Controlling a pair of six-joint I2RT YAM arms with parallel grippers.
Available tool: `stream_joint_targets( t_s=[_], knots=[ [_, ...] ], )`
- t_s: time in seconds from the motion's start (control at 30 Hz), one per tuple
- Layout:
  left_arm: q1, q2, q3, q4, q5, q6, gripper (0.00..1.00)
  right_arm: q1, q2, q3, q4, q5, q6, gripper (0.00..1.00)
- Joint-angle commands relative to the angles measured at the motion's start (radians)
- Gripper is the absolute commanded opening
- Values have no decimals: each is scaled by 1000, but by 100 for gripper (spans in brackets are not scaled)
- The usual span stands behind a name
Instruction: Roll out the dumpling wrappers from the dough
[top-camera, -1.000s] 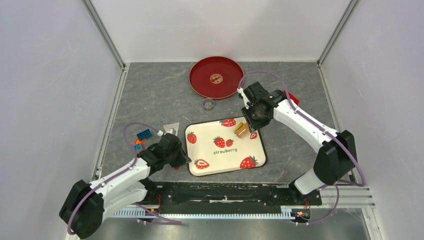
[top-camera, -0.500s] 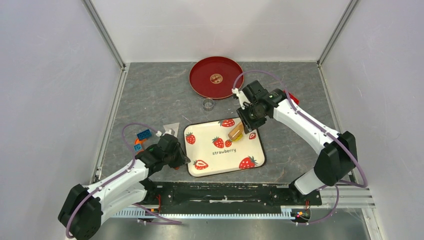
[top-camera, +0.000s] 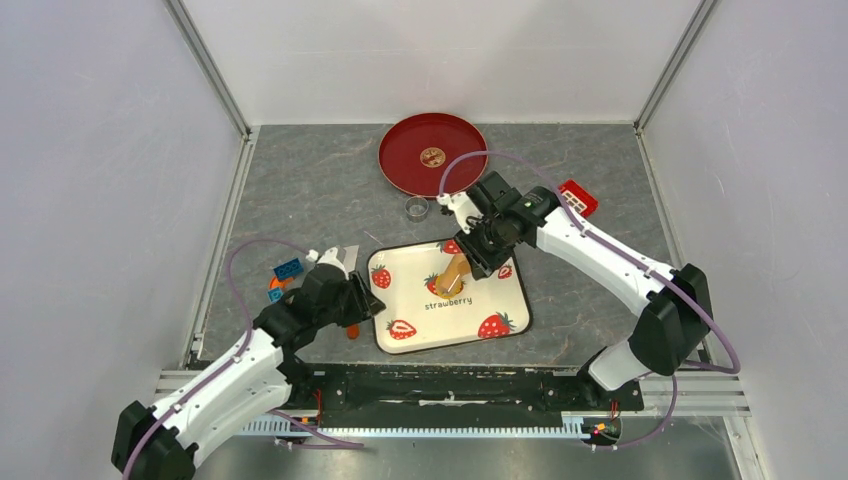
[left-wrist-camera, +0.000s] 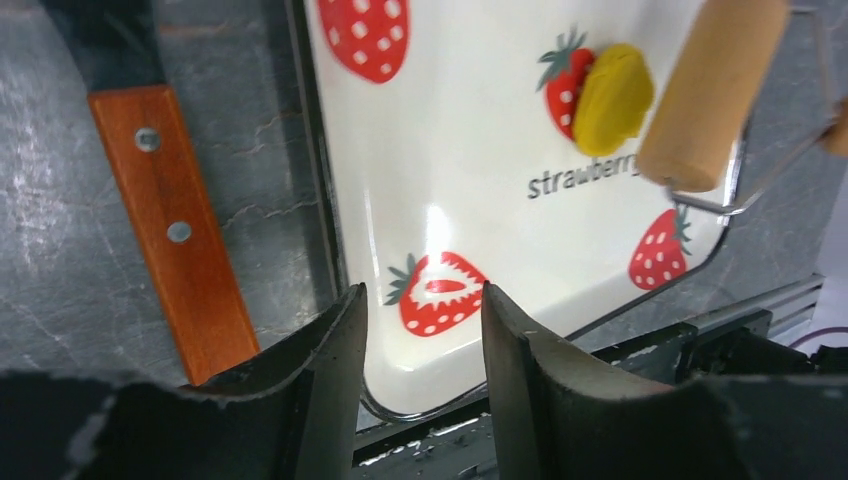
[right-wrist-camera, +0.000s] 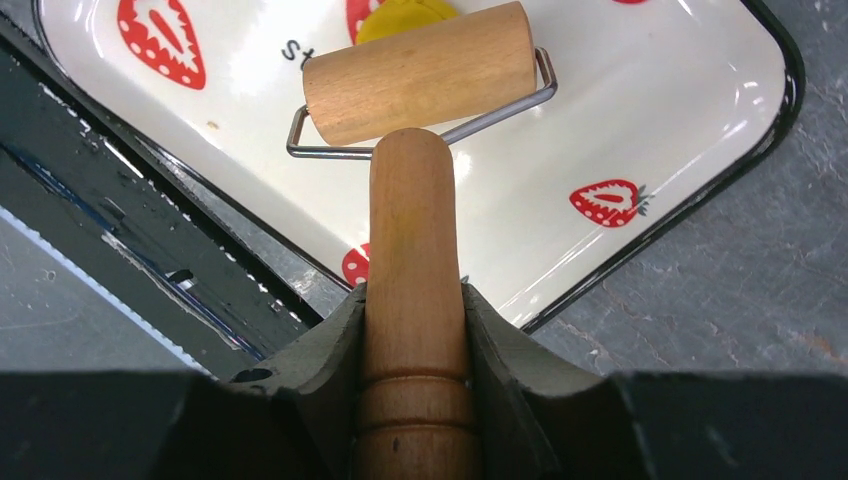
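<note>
The tray (top-camera: 445, 322) sat low in the middle of the overhead view. The right gripper (right-wrist-camera: 413, 295) was clamped on the handle of the wooden roller (right-wrist-camera: 420, 72), whose drum hung above the yellow dough (left-wrist-camera: 612, 98) near the tray's centre. The left gripper (left-wrist-camera: 422, 300) hung apart and empty over the tray's left edge. With nothing pinning the tray, a push could likely slide it. Only the left wrist view showed the dough's outline; the right wrist view hid most of it behind the drum.
</note>
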Motion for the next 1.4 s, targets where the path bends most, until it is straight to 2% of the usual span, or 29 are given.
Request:
stream_joint_targets(
  t_s=[0.0,0.1,0.3,0.57,0.73,0.93,1.0,1.07,1.13,1.3,1.37],
  knots=[
    [-8,-18,113,10,-6,125,51,28,-31,16,61,-33,-63,0],
    [-13,16,154,95,88,156,51,37,-31,6,72,-36,-73,0],
    [-52,191,193,409,303,142,51,47,-51,5,91,-84,-77,0],
    [-245,516,384,481,276,251,51,60,-83,-10,112,-138,-67,0],
    [-300,609,415,465,204,268,48,60,-103,-22,129,-131,-53,0],
    [-316,606,385,458,167,273,43,58,-124,-35,157,-154,-38,0],
    [-316,585,377,456,164,275,36,58,-131,-41,166,-156,-35,0],
    [-315,557,375,459,172,281,37,58,-130,-46,163,-151,-35,0],
    [-315,514,378,450,159,286,43,58,-130,-51,156,-138,-38,0],
    [-311,372,353,375,4,303,60,58,-139,-63,154,-134,-39,0],
    [-307,355,345,362,3,314,63,58,-141,-60,153,-138,-39,0]
  ],
)
